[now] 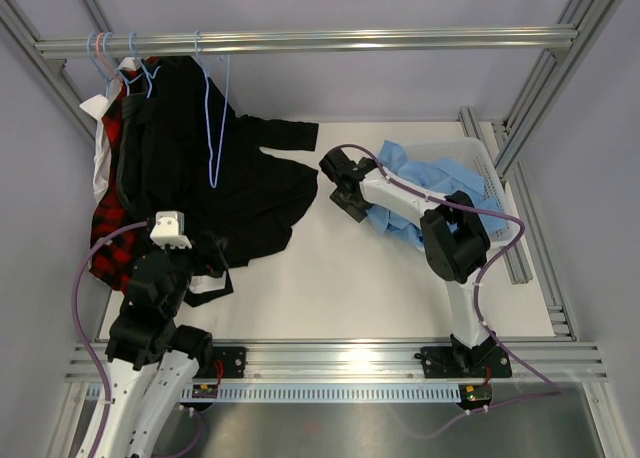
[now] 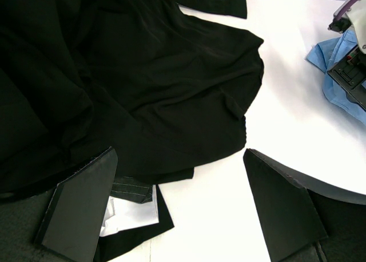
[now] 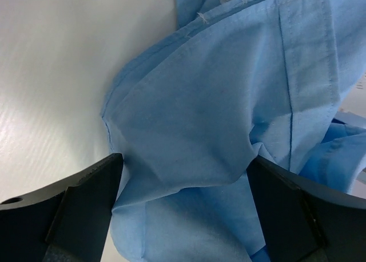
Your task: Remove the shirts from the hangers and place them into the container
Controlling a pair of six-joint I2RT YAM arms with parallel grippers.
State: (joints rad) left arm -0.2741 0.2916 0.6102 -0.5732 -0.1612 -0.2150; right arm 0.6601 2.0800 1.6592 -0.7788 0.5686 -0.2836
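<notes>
beside the container [image 1: 488, 164], where the light blue shirt [image 3: 229, 102] spills half onto the counter [image 1: 380, 278], i hold my right fingers [image 3: 80, 210] spread around a fold and my left fingers [image 2: 80, 210] released over the black shirt [image 2: 143, 73], so a shallow pinch could let the cloth slip.

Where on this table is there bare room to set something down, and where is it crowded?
Bare: the near-centre table, between the black shirt and the light blue shirt spilling from the container. Crowded: far left under the hangers, and the right side.
</notes>
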